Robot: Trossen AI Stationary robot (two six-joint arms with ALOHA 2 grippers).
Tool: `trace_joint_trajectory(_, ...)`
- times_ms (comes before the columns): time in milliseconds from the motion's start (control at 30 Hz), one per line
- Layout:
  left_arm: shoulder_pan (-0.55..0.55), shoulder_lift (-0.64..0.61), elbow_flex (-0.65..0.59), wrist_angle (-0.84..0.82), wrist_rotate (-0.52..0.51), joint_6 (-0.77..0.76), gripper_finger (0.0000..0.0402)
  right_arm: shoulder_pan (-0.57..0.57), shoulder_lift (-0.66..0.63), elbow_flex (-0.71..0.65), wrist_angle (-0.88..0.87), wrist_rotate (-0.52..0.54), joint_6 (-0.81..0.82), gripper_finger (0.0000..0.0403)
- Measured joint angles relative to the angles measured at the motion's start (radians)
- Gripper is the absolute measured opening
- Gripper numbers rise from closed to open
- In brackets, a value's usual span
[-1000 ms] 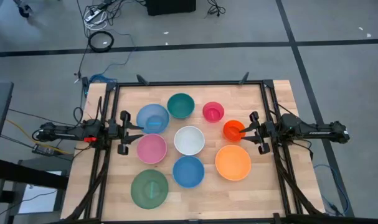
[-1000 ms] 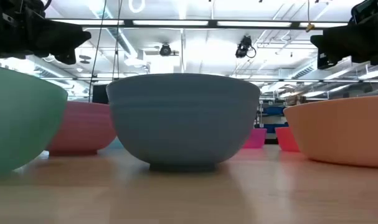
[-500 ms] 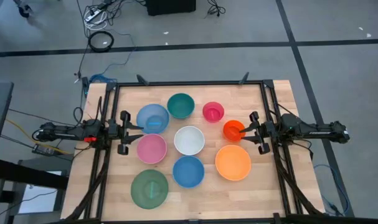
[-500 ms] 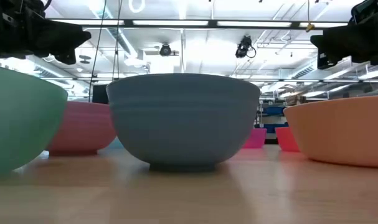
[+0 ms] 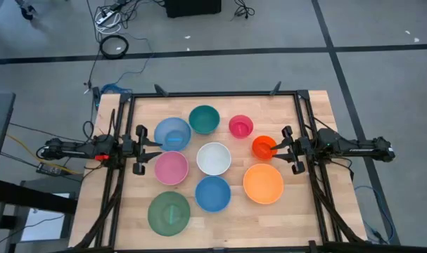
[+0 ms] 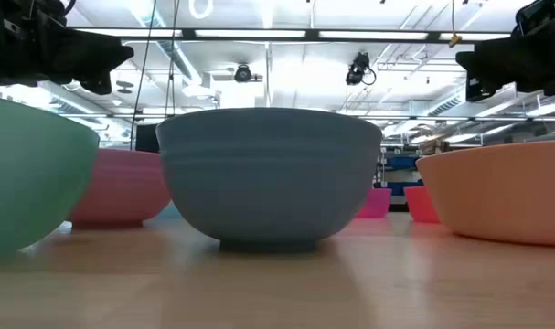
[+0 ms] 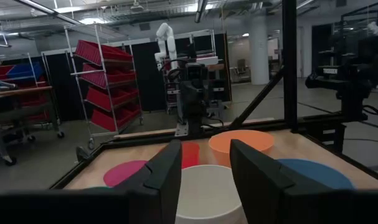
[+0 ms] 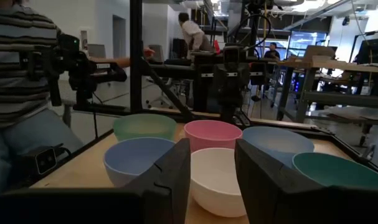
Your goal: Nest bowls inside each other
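Note:
Several plastic bowls stand apart, upright on their bases, on the wooden table: light blue [image 5: 173, 133], teal [image 5: 204, 119], magenta [image 5: 240, 126], red-orange [image 5: 264, 147], pink [image 5: 171, 167], white [image 5: 214, 158], orange [image 5: 263, 183], blue [image 5: 212, 193] and dark green [image 5: 169, 213]. My left gripper [image 5: 154, 148] hovers open at the table's left edge, between the light blue and pink bowls. My right gripper [image 5: 278, 149] hovers open at the right edge, beside the red-orange bowl. In the wrist views each gripper [image 7: 204, 180] [image 8: 212, 180] points level at the white bowl [image 7: 207, 193] with nothing between its fingers.
A black frame [image 5: 213, 94] runs around the table's far edge and sides. Beyond the table's near side a person in a striped shirt [image 8: 17, 74] sits, and others stand farther back in the room. Bare wood [image 5: 297, 218] lies at the near right corner.

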Motion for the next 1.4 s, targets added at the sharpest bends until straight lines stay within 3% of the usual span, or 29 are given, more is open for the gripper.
trace_joint_trajectory(933, 0.000, 0.000, 0.000, 0.000, 0.000, 0.000, 0.0145, 0.000, 0.000, 0.000, 0.003, 0.000, 0.000, 0.0115)
trace_joint_trajectory(1400, 0.000, 0.000, 0.000, 0.008, 0.000, -0.005, 0.0145, 0.000, 0.000, 0.000, 0.135, 0.000, 0.068, 0.0115)
